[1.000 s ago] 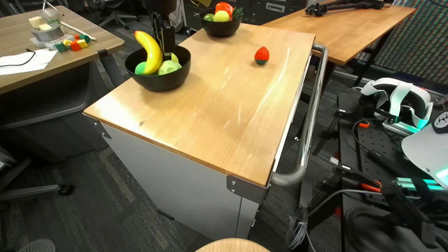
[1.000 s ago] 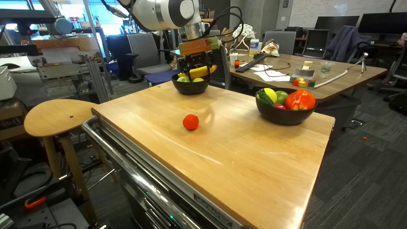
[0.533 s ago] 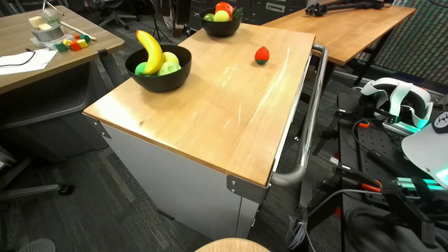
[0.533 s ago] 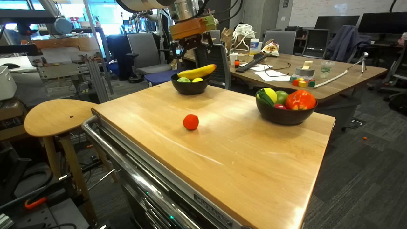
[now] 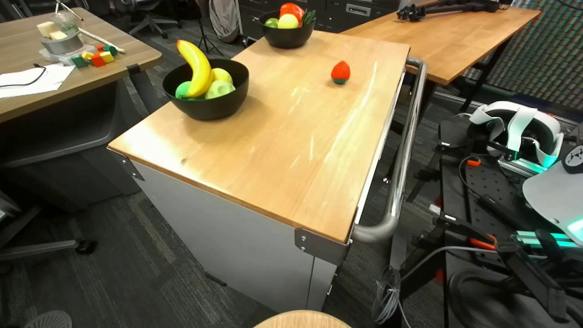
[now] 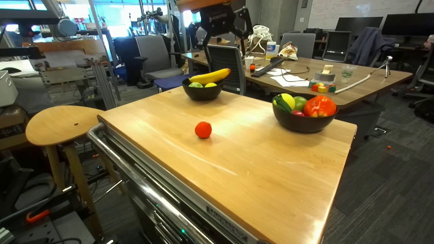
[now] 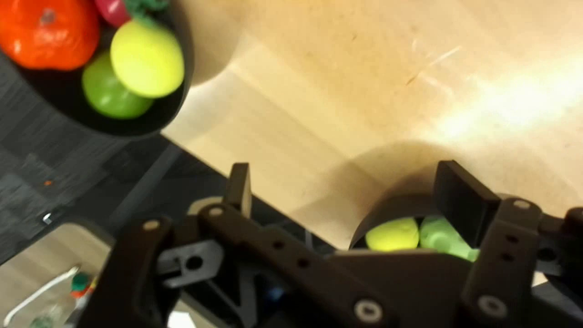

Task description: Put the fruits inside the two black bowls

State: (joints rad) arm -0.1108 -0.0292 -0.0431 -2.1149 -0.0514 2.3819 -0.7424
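Two black bowls stand on the wooden cart top. The bowl (image 5: 207, 109) holds a banana (image 5: 196, 68) leaning on its rim, a yellow fruit (image 5: 222, 75) and green fruits (image 5: 220, 89). In the black bowl (image 6: 301, 124) lie a red-orange fruit (image 6: 320, 106), a yellow one (image 6: 288, 101), a green one (image 6: 300, 103) and a small red one (image 6: 298, 113). A red fruit with a green end (image 5: 340, 73) rests alone on the cart top. My gripper (image 6: 225, 51) hangs high, open; in the wrist view its fingers (image 7: 464, 200) stand wide apart with nothing held.
The wooden cart top (image 6: 257, 162) has a metal handle rail (image 6: 152, 193) along one side. A round stool (image 6: 64, 123) stands beside it. Behind is a brown table (image 6: 359, 91) with papers, tape and small blocks. A chair (image 6: 225, 66) sits behind the banana bowl.
My gripper has come away from the banana, opened slightly, risen out of the bowl and moved nearer the camera in an exterior view. The banana stays in the bowl.
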